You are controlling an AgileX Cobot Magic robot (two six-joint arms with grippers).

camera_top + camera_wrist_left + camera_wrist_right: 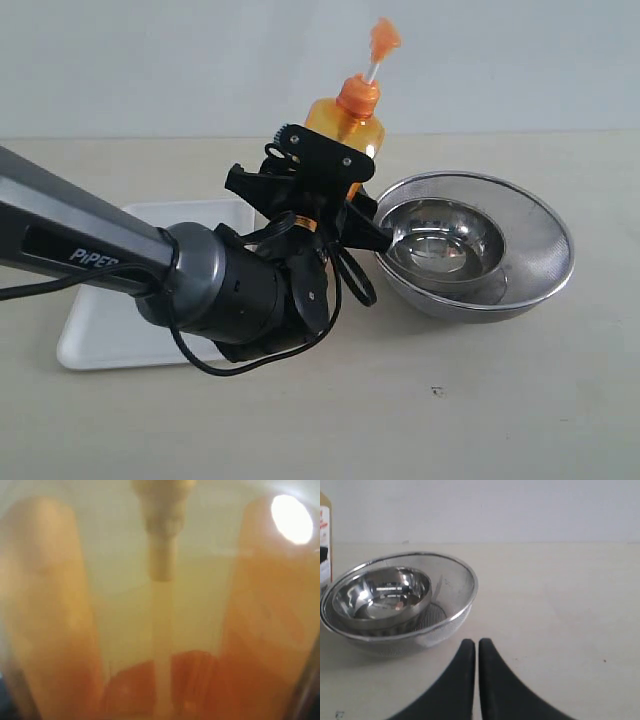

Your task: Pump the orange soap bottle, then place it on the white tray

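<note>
The orange soap bottle (345,122) is held off the table and tilted, between the white tray (105,340) and a mesh bowl. Its orange pump head (383,38) points up and to the right on its white stem. My left gripper (350,195) is shut on the bottle's body, its black fingers covering the lower half. In the left wrist view the translucent orange bottle (160,630) fills the whole frame, blurred, with its inner tube down the middle. My right gripper (477,643) is shut and holds nothing, low over bare table beside the bowl. A strip of the bottle's label (324,540) shows at that view's edge.
A round steel mesh bowl (535,245) stands right of the bottle with a smaller shiny steel bowl (445,240) inside it; my left gripper's lower finger nearly touches its rim. The same mesh bowl (462,582) lies just ahead of my right gripper. A pale wall backs the table.
</note>
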